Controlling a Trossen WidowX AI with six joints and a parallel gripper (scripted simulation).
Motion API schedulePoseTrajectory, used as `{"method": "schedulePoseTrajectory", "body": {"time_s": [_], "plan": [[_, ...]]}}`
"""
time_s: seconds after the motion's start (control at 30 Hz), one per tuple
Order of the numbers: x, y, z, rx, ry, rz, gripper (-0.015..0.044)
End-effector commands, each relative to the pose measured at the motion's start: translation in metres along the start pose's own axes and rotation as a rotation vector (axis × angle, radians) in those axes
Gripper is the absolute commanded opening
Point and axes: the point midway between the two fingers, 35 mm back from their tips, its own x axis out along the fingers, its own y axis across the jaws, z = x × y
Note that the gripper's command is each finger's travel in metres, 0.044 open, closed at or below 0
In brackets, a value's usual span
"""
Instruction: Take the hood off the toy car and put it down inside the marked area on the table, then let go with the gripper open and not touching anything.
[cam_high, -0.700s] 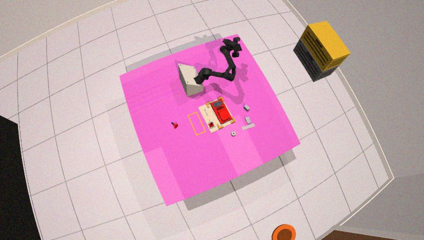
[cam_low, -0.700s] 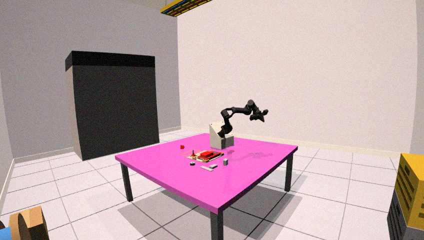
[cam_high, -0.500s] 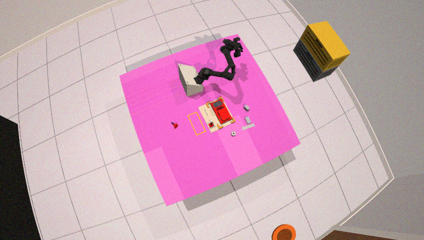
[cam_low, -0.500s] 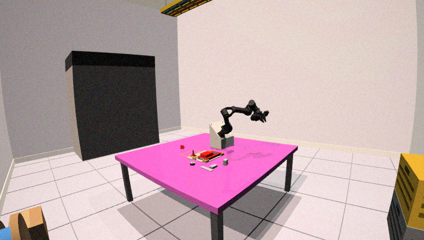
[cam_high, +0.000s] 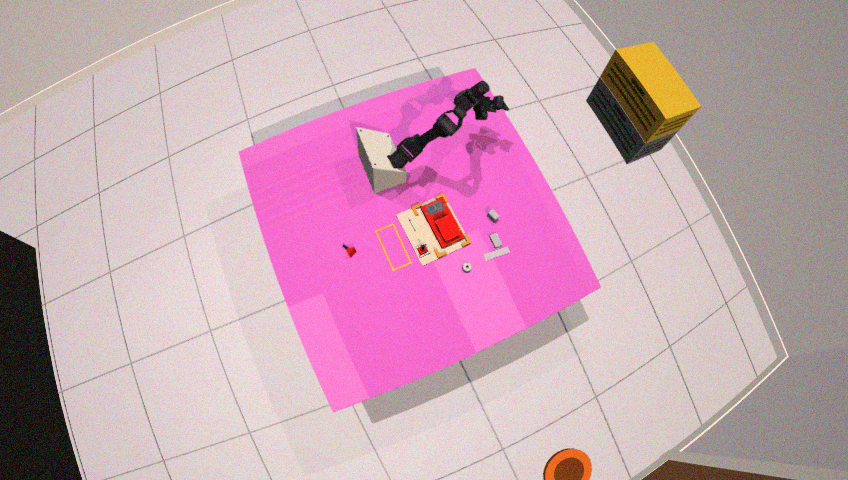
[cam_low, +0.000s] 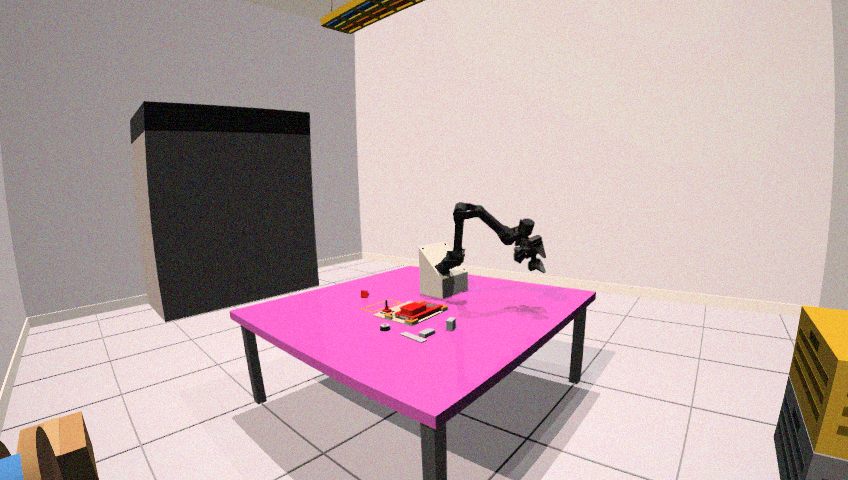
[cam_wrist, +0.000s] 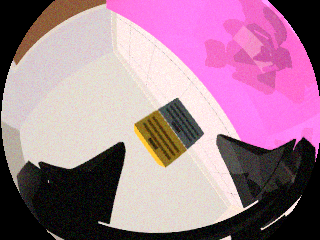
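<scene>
The toy car (cam_high: 433, 224) lies on a cream board (cam_high: 410, 235) with orange corner pieces. Its hood, seemingly the raised red panel (cam_high: 448, 229) (cam_low: 411, 308), sits on the car. The marked area, a thin orange outline (cam_high: 384, 250), lies on the table beside the board, with nothing inside it. My gripper (cam_high: 495, 113) (cam_low: 541, 260) (cam_wrist: 172, 143) is open and empty, high above the table near its edge, well away from the car. The wrist view shows the spread fingers but neither car nor hood.
A red piece with a dark tip (cam_high: 349, 250) lies beyond the marked area. A small red part with a black pin (cam_high: 422, 249) stands on the board. Two grey blocks (cam_high: 492, 215) (cam_high: 495, 240), a pale strip (cam_high: 496, 253) and a white ring (cam_high: 466, 267) lie on the car's other side.
</scene>
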Motion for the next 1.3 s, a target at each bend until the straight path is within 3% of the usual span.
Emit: {"method": "schedulePoseTrajectory", "body": {"time_s": [0.0, 0.37, 0.63, 0.9, 1.1, 1.27], "plan": [[0.035, -0.011, 0.021, -0.303, -0.038, -0.022, 0.044], [0.118, -0.029, 0.161, -1.089, -0.198, -0.346, 0.044], [0.122, -0.018, 0.299, -1.396, -0.249, -0.747, 0.044], [0.082, -0.001, 0.407, -1.449, -0.156, -1.085, 0.044], [0.015, 0.009, 0.481, -1.278, -0.058, -1.291, 0.044], [-0.047, 0.019, 0.517, -1.085, 0.023, -1.317, 0.044]]}}
